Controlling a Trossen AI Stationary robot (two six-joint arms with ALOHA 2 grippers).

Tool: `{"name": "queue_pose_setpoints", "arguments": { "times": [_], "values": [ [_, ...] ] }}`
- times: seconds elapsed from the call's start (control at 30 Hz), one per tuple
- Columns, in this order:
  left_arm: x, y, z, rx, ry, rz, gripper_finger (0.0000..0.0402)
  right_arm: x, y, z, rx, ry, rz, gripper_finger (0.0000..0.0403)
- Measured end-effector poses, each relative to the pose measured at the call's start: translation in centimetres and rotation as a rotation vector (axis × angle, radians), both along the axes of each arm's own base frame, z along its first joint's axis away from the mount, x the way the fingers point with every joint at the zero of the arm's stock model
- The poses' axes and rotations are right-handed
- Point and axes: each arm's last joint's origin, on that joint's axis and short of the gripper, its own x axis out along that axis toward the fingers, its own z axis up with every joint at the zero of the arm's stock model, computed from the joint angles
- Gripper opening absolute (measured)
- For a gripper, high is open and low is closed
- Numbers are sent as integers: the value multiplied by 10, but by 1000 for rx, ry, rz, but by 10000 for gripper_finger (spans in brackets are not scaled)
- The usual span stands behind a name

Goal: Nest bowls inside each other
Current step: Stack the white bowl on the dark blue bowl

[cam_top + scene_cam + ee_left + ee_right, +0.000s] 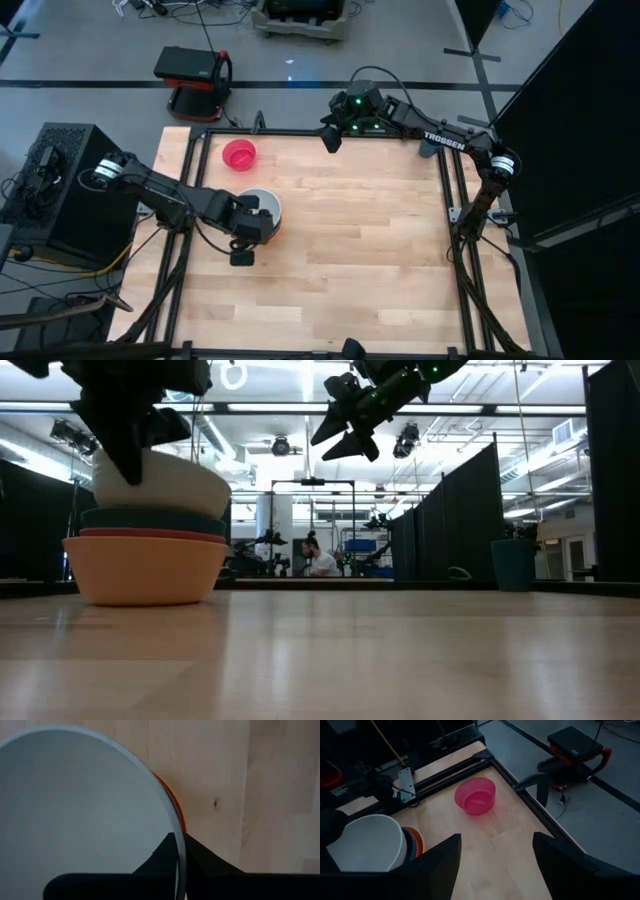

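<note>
Stack at counter (380,250) left-centre: orange bowl (145,568) at base, red bowl (150,534) and teal bowl (150,519) inside it, white bowl (175,484) on top, riding high and tilted, prob. not fully seated. Left tool (262,224) over the stack, fingers pressed together on white bowl's rim, one inside, one outside (clear in left wrist view, w/ orange edge just beyond). Pink bowl (239,154) alone, upright, near counter's far left corner, well apart from stack and beyond it. Right tool (330,137) raised above far edge, part open, holding nothing, aimed twd pink bowl per right wrist view.

Key relation: pink bowl lies betw. the two tools along the far-left side; round, so no long axis to align, any rim point serves. Right tool free and facing it; left tool nearer the stack but occupied. Next step, as judged: seat and let go white bowl, then fetch pink bowl to the stack.
</note>
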Motion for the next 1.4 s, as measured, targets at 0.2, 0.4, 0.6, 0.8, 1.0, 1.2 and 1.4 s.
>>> {"name": "queue_pose_setpoints", "arguments": {
  "times": [0.2, 0.4, 0.6, 0.8, 1.0, 1.2, 1.4],
  "values": [
    [0, 0, -8, 6, 37, 12, 0, 0, 0, 0, 9, -3, 3, 233],
    [0, 0, -16, 13, 74, 25, 0, 0, 0, 0, 18, -6, 6, 233],
    [-3, -1, -29, -22, 126, 64, 2, 0, 1, 0, 26, -8, 8, 233],
    [-2, -9, -33, -65, 81, 94, 34, 0, 1, 0, 27, -9, 13, 233],
    [3, -10, -28, -70, 16, 126, 62, 2, 4, 0, 29, -10, 17, 233],
    [5, -10, -27, -72, -12, 147, 66, 2, 5, 0, 29, -10, 22, 233],
    [7, -10, -27, -74, -39, 168, 70, 3, 7, 0, 29, -10, 27, 233]
  ]
}}
